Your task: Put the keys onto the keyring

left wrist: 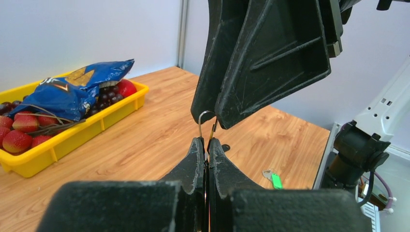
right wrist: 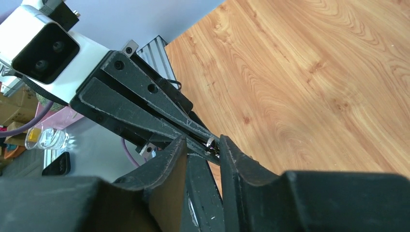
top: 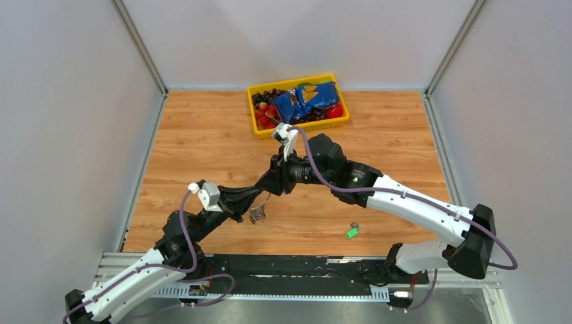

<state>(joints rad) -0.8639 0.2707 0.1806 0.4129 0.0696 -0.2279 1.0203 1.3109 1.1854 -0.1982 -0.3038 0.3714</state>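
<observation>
In the left wrist view my left gripper is shut on the thin wire keyring, whose loop stands up out of the fingertips. From above, the ring's small keys hang under that gripper over the table's middle. My right gripper meets it tip to tip. Its jaws stand apart, straddling the left fingertips and the bit of ring between them. From above the right gripper sits just behind the left one. One of the keys, with a green tag, lies on the wood to the right.
A yellow tray at the table's back holds a blue snack bag, strawberries and dark grapes; it also shows at the left of the left wrist view. Grey walls close the table on three sides.
</observation>
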